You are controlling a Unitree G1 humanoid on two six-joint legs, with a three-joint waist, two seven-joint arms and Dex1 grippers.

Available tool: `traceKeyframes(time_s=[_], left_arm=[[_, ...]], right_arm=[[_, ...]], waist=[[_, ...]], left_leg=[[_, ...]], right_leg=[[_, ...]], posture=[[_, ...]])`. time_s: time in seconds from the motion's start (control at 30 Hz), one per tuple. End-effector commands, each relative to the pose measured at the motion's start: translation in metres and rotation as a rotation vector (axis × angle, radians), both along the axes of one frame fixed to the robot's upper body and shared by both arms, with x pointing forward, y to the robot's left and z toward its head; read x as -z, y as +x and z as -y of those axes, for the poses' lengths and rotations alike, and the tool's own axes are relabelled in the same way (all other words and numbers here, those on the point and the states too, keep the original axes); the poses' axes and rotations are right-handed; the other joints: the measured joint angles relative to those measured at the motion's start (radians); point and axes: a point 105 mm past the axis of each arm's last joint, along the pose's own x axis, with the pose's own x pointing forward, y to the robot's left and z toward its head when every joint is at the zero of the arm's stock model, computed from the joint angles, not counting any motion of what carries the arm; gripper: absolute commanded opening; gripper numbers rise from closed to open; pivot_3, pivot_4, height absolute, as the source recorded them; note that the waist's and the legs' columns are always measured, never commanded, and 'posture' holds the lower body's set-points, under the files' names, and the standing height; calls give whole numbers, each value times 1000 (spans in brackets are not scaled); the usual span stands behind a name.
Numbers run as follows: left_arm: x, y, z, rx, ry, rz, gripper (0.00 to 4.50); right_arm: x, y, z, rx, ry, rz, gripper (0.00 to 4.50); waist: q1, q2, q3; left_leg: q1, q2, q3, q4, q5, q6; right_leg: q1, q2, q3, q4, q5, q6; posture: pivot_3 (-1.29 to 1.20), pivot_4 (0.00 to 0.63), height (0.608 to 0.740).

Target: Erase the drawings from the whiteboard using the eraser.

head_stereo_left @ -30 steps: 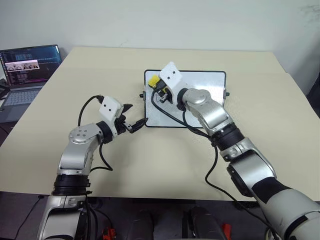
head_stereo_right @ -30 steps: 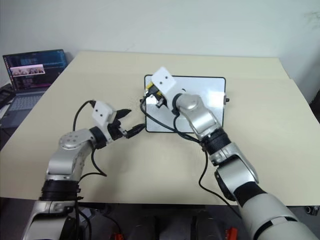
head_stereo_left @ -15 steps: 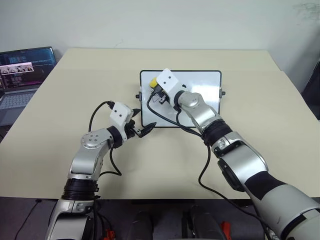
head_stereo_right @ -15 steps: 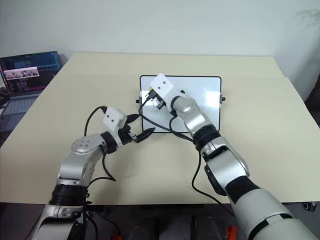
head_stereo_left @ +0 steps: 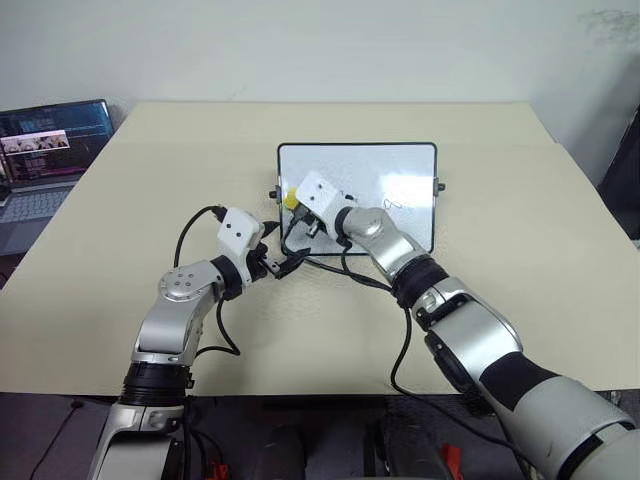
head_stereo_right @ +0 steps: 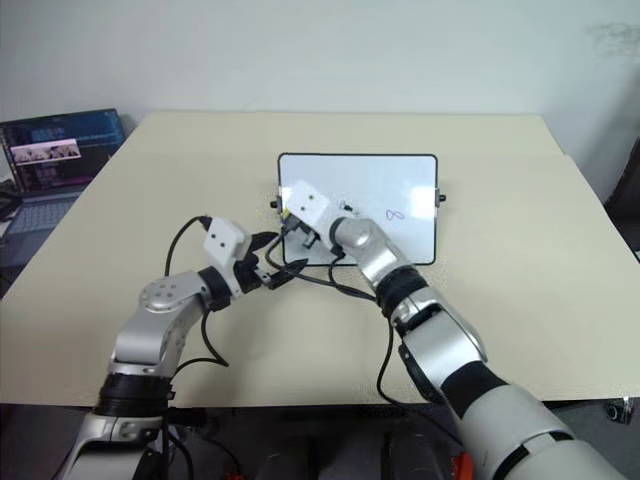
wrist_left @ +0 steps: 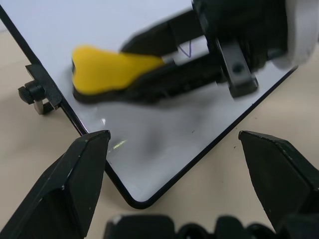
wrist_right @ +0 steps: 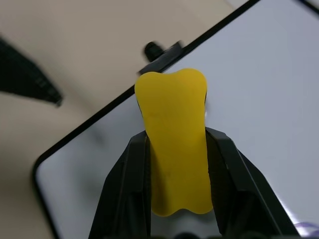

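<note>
The whiteboard [head_stereo_left: 400, 165] lies flat on the beige table, black-framed, with a small knob [head_stereo_left: 440, 186] on its short side. Thin blue drawings show on it: a small loop [head_stereo_left: 391, 204] and a zigzag [head_stereo_left: 349, 196] beside my right wrist. My right gripper [wrist_right: 177, 137] is shut on the yellow eraser [head_stereo_left: 290, 200], holding it low over the board's left end; I cannot tell whether the eraser touches the surface. In the left wrist view, the eraser [wrist_left: 112, 67] lies close to a blue stroke [wrist_left: 187, 49]. My left gripper [wrist_left: 174, 144] stands open and empty at the board's near left corner.
An open laptop [head_stereo_left: 45, 150] sits at the table's far left edge. Black cables hang from both wrists over the table [head_stereo_left: 130, 300] near the board's front edge. A pale wall rises behind the table.
My right gripper has come down with the eraser from above the board to low over its left end. The left gripper stays by the near left corner. The camera view has shifted.
</note>
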Motion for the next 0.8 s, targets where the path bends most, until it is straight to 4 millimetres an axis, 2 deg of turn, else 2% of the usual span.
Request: traceKeyframes(time_s=[0.03, 0.2, 0.37, 0.47, 0.57, 0.67, 0.8], left_arm=[[-18, -1, -1, 7, 1, 66, 4500], [-19, 0, -2, 6, 5, 69, 4500], [-20, 2, -2, 11, 6, 73, 4500], [-23, 3, -2, 15, 0, 80, 4500], [-28, 3, -3, 20, -17, 84, 4500], [-42, 3, -13, 25, 6, 107, 4500], [-62, -1, -15, 61, 56, 149, 4500]], right_arm=[[28, -3, 7, 17, -46, -100, 1143], [17, 5, 15, 70, -14, -67, 1143], [-10, 18, 24, 143, 58, 18, 1141], [-18, 13, 14, 71, 103, -14, 1141], [-37, 8, 10, -3, 122, 12, 1141], [-72, -9, 27, -118, 131, 43, 1140], [-88, -30, 62, -141, 105, 52, 1137]], waist=[[-1, 0, 0], [-1, 0, 0], [4, 0, 0], [5, 0, 0], [4, 0, 0], [7, 0, 1], [9, 0, 1]], left_leg=[[0, 0, 0, 0, 0, 0], [0, 0, -1, 1, 2, 0], [0, 0, -1, 1, 3, -1], [-1, 0, -2, 1, 3, -1], [-2, 0, -2, 0, 3, -1], [-7, 0, -4, 0, 3, -2], [-12, 0, -4, -1, 2, -3]], right_leg=[[0, 0, 0, 0, 0, 0], [0, 1, 0, 0, 0, 0], [0, 1, 0, 1, 0, 0], [0, 1, 0, 0, 0, 0], [-1, 1, 0, 0, 0, -1], [-4, 1, -3, -1, 0, -1], [-9, 0, -5, -1, -1, -1]], posture=[[0, 150, 740], [0, 150, 740], [0, 150, 740], [0, 150, 740], [0, 150, 740], [0, 150, 740], [0, 150, 740]])
